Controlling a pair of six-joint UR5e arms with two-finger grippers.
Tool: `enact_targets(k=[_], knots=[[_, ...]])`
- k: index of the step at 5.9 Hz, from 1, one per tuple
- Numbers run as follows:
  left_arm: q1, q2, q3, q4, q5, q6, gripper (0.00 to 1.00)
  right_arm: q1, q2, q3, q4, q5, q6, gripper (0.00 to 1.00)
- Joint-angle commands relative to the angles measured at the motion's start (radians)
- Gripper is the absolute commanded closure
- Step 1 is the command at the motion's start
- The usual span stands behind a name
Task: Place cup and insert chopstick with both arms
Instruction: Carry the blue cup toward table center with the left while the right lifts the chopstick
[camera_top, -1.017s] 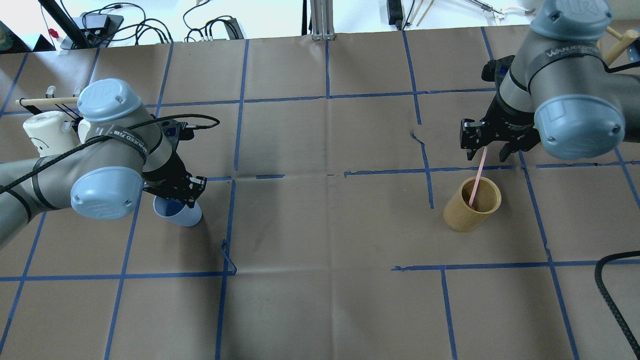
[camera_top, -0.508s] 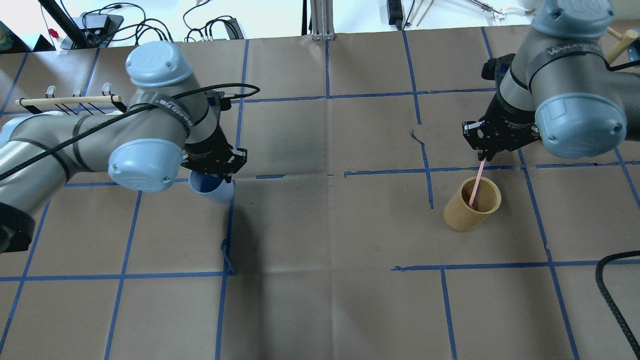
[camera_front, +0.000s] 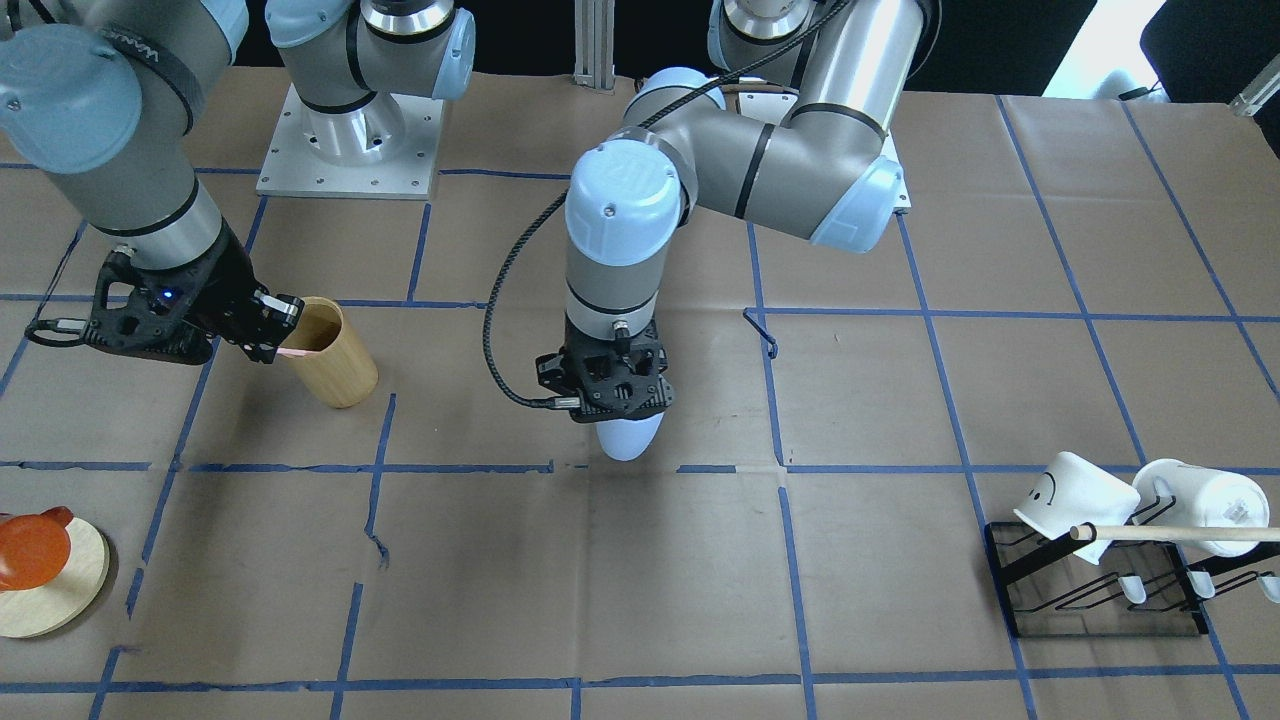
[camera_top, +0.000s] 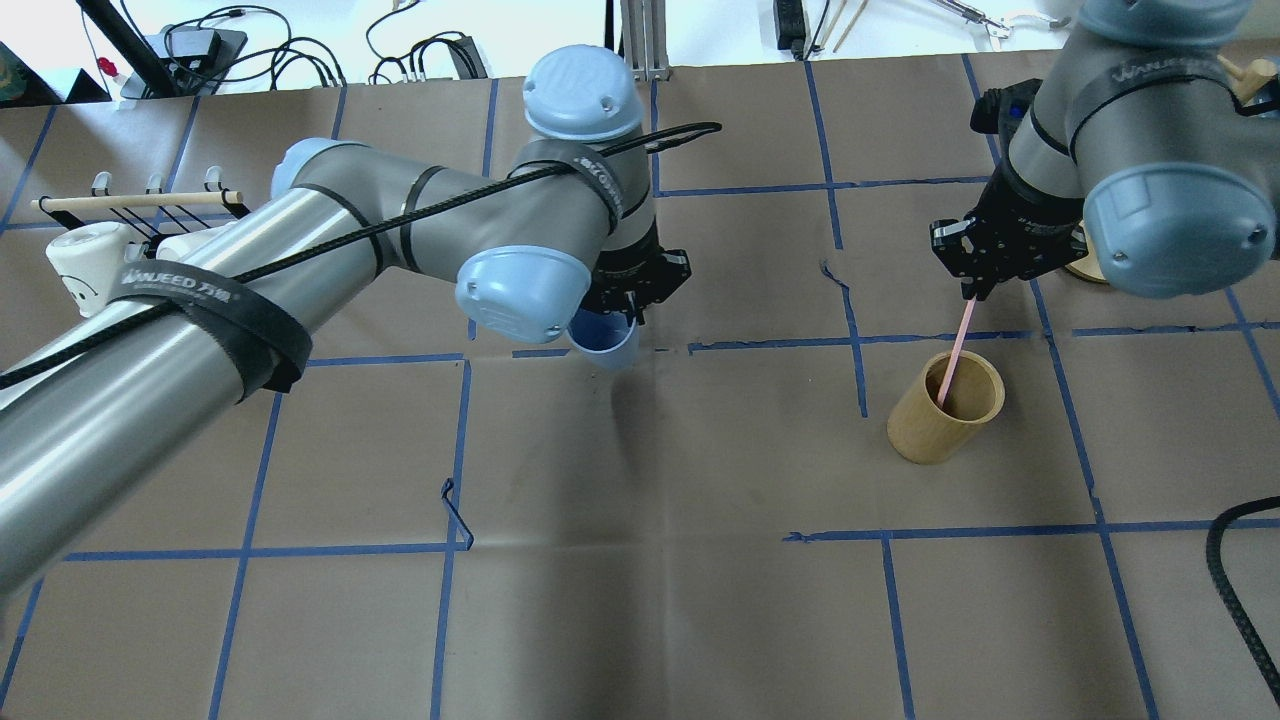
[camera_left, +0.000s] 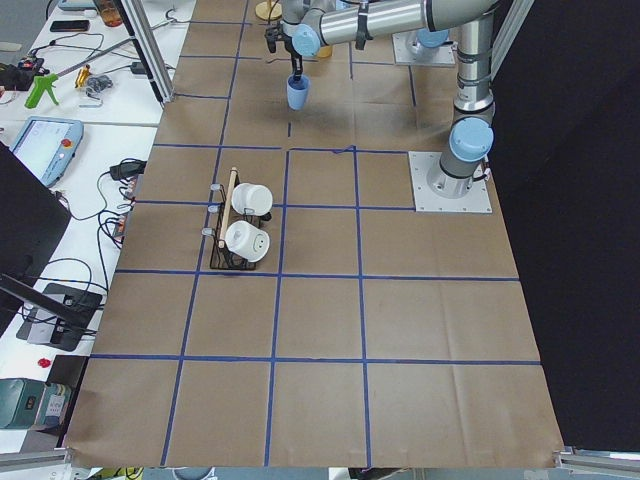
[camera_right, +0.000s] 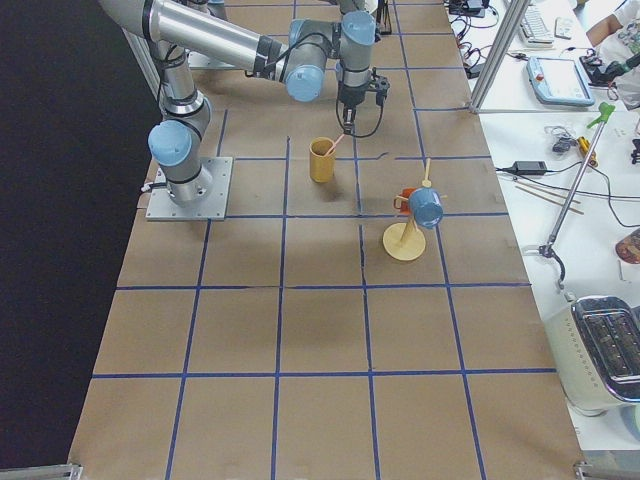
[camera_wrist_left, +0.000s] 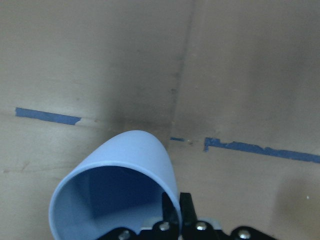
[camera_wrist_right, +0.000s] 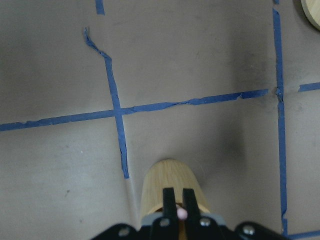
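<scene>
My left gripper (camera_top: 614, 316) is shut on the rim of the light blue cup (camera_top: 603, 346) and holds it just above the table's middle, over a blue tape line. The cup also shows in the front view (camera_front: 627, 438) and in the left wrist view (camera_wrist_left: 120, 185), mouth toward the camera. My right gripper (camera_top: 974, 286) is shut on the top of a pale pink chopstick (camera_top: 957, 348). The stick's lower end stands inside the tan wooden cylinder (camera_top: 944, 408). In the right wrist view the fingers (camera_wrist_right: 169, 199) pinch the stick's tip above the cylinder (camera_wrist_right: 170, 182).
A black rack (camera_front: 1100, 590) with two white mugs and a wooden dowel stands at the table's left end. A round wooden stand (camera_front: 45, 585) with an orange mug stands beyond the right arm. A black cable (camera_top: 1228, 590) lies at the right edge.
My left arm has carried the cup from the left side to the table's middle. My right gripper has shut on the chopstick and drawn it slightly up and away.
</scene>
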Motion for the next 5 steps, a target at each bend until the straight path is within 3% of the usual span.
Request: enact_targets(k=[1,2,3,5], knots=[[-0.037,-0.047,0.025,0.010,0.009,-0.022,0.97,0.006,-0.003,-0.219,0.217,-0.001,0.000,0.93],[-0.037,-0.064,0.024,0.013,0.007,-0.019,0.65,0.017,-0.003,-0.338,0.330,-0.001,0.000,0.93],[-0.037,-0.067,0.025,0.014,0.007,-0.013,0.02,0.032,-0.003,-0.421,0.407,-0.004,0.000,0.93],[-0.006,0.023,0.053,-0.027,0.007,0.117,0.02,0.041,0.000,-0.442,0.429,0.005,0.015,0.94]])
